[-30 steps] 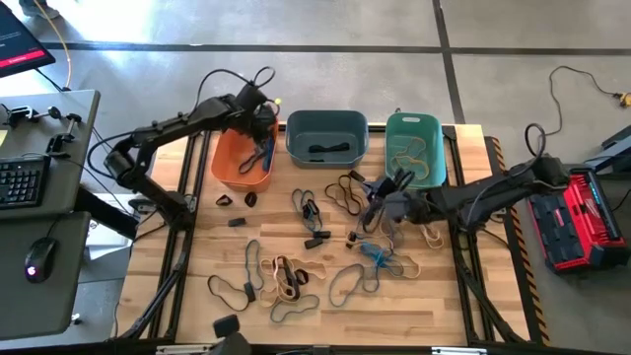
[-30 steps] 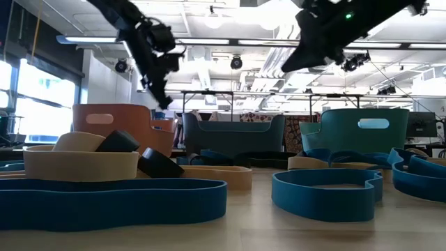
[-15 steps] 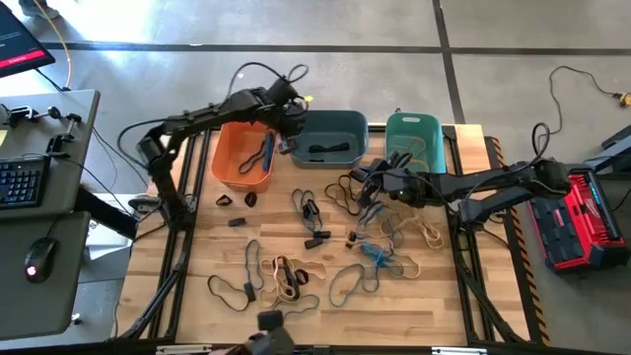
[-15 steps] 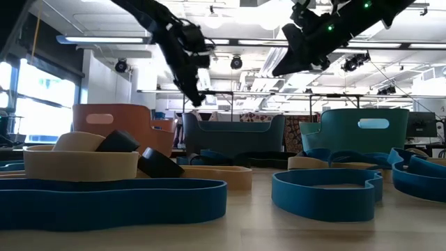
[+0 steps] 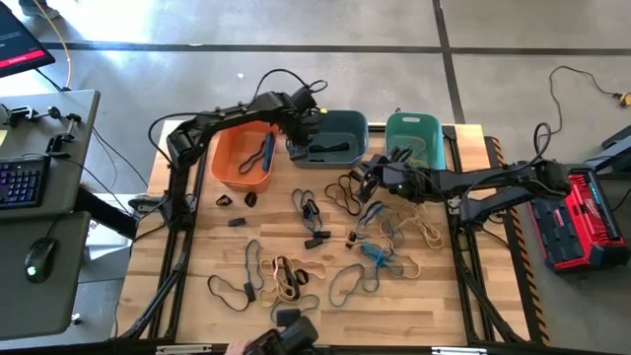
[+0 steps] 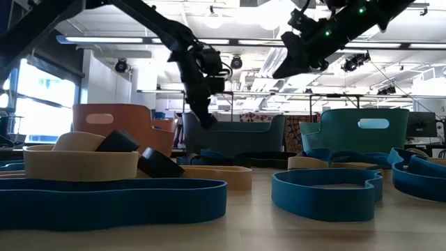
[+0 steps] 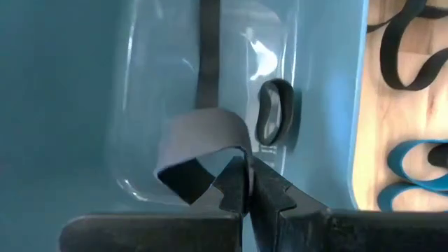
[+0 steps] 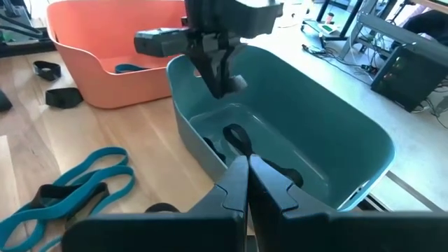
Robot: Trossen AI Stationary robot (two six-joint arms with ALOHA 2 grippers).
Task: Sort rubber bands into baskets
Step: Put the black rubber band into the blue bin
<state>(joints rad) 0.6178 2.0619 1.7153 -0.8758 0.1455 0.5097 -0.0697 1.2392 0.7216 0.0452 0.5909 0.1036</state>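
Observation:
Three baskets stand in a row at the table's far edge: orange (image 5: 242, 158), slate blue-grey (image 5: 330, 133) and teal (image 5: 414, 148). Many blue, black and tan rubber bands (image 5: 296, 271) lie loose on the wood. My left gripper (image 5: 304, 133) hangs over the slate basket's left end, shut on a dark grey band (image 7: 199, 150). A black band (image 7: 273, 112) lies on that basket's floor. My right gripper (image 5: 363, 177) hovers shut above the table's middle and points toward the slate basket (image 8: 294, 126), with nothing between its fingers. My left gripper pinches the dark grey band between its two fingertips (image 7: 234, 183), at one spot on the loop (image 7: 241, 150). The fingers slant steeply down from above. The band curls out beyond the tips as a small loop, clear of the basket's floor (image 8: 234, 84).
Blue bands (image 8: 77, 178) and black ones (image 5: 345, 192) lie on the table under and around my right arm. The orange basket holds a blue band (image 5: 264, 153). Beside the table stand a desk with a keyboard (image 5: 25, 182) on the left and a red case (image 5: 582, 222) on the right.
My left gripper has swung from over the orange basket toward the table's right, sinking to the slate basket's left end and staying shut. My right gripper has drifted a little toward the table's far left, still shut.

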